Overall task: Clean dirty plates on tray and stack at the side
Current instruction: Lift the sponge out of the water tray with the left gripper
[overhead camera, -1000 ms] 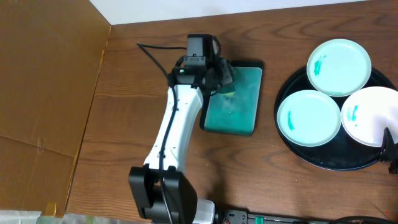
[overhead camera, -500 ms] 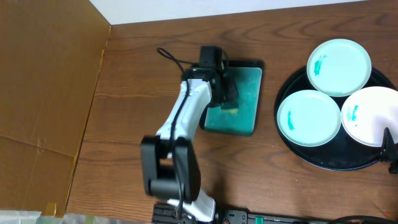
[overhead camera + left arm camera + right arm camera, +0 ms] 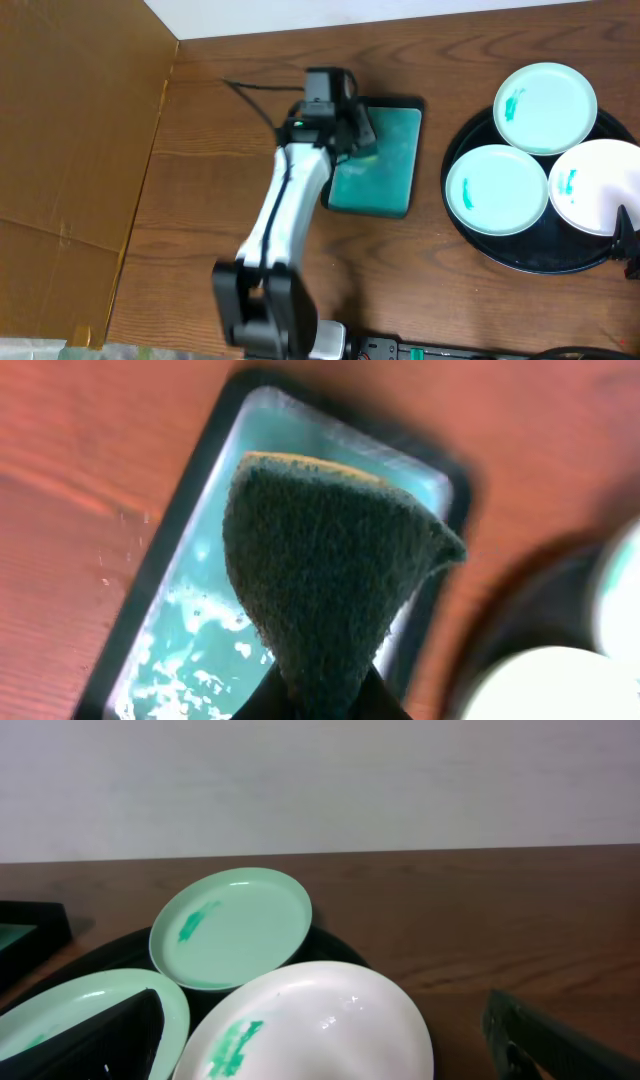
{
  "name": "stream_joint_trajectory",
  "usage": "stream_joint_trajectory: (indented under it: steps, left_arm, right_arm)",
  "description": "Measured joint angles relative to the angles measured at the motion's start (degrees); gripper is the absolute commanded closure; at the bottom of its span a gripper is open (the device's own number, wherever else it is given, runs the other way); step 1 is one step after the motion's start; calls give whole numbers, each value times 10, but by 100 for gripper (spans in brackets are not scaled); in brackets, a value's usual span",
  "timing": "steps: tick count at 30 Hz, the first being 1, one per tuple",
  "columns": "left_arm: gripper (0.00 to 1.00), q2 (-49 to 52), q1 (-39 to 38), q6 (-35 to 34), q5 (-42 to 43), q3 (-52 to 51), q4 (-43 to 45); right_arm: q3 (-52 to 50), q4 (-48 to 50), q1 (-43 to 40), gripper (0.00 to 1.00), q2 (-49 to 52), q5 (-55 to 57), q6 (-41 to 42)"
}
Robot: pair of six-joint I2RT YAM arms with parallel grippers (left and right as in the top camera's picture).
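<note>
Three dirty plates lie on the black tray [image 3: 530, 256]: a far plate [image 3: 545, 107], a left plate [image 3: 496, 189] and a right plate [image 3: 600, 185], each with a teal smear. My left gripper [image 3: 358, 135] is over the left part of the teal dish and is shut on a dark green sponge [image 3: 330, 570] with a yellow back. My right gripper [image 3: 322, 1020] is open and empty, low over the right plate [image 3: 330, 1010], its fingers on either side. The far plate [image 3: 232, 925], left plate [image 3: 60, 1010] and tray [image 3: 110, 955] also show there.
A rectangular teal dish [image 3: 385, 165] with a black rim holds foamy water [image 3: 190, 650], left of the tray. A brown cardboard wall [image 3: 70, 150] stands at the left. Cables [image 3: 450, 350] lie at the table's front edge.
My left arm swung a little to the right over the teal dish and back left, still holding the sponge. The right arm and the plates have not moved.
</note>
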Motion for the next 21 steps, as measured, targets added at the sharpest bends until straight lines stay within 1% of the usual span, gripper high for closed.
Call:
stream_joint_trajectory:
  steps: [4, 6, 9, 13, 17, 19, 21]
  left_arm:
    - [93, 71, 0, -12, 8, -26, 8]
    - [93, 77, 0, -13, 23, -26, 5]
    - [93, 48, 0, -20, 53, -19, 5]
    - [93, -39, 0, -30, 70, -1, 8]
    - [93, -115, -1, -31, 51, 9, 5]
    - [93, -124, -1, -33, 29, 8, -1]
    - [93, -110, -1, -35, 11, -9, 16]
  right_arm:
    - [0, 0, 0, 1, 0, 0, 0]
    - [0, 0, 0, 1, 0, 0, 0]
    - [0, 0, 0, 1, 0, 0, 0]
    - [0, 0, 0, 1, 0, 0, 0]
    - [0, 0, 0, 1, 0, 0, 0]
    - [0, 0, 0, 1, 0, 0, 0]
    - [0, 0, 0, 1, 0, 0, 0]
